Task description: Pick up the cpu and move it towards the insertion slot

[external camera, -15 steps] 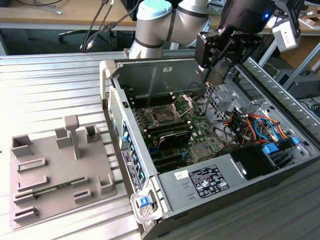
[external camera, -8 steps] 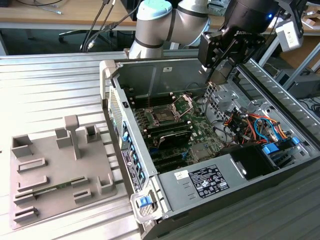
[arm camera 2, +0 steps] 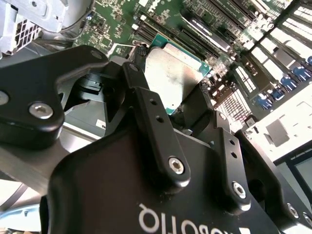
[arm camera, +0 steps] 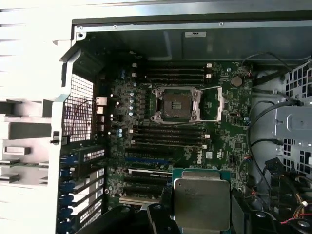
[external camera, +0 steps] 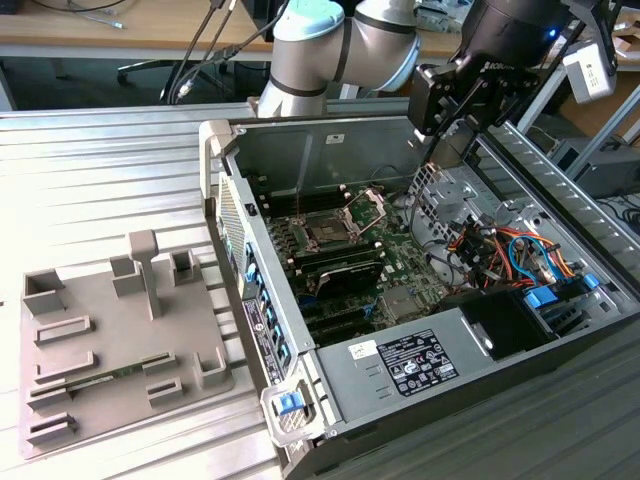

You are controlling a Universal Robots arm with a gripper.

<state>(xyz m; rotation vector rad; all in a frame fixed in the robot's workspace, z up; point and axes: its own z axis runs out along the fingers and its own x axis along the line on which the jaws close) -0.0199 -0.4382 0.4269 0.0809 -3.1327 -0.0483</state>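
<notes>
A: While your black gripper [arm camera 2: 183,100] has its jaws clamped on the small flat square cpu with its pale cream-silver top [arm camera: 201,202], what worries you?

B: You hold it above the green motherboard [arm camera: 224,136], apart from the silver-framed square insertion slot [arm camera: 178,103]. Any tilt, I judge, risks bent contacts. Its lid looks dull, smudged

Three views of one open computer case

The exterior view looks down from afar; both wrist views peer past the gripper [arm camera 2: 170,107] at the motherboard [arm camera: 161,146].
</notes>
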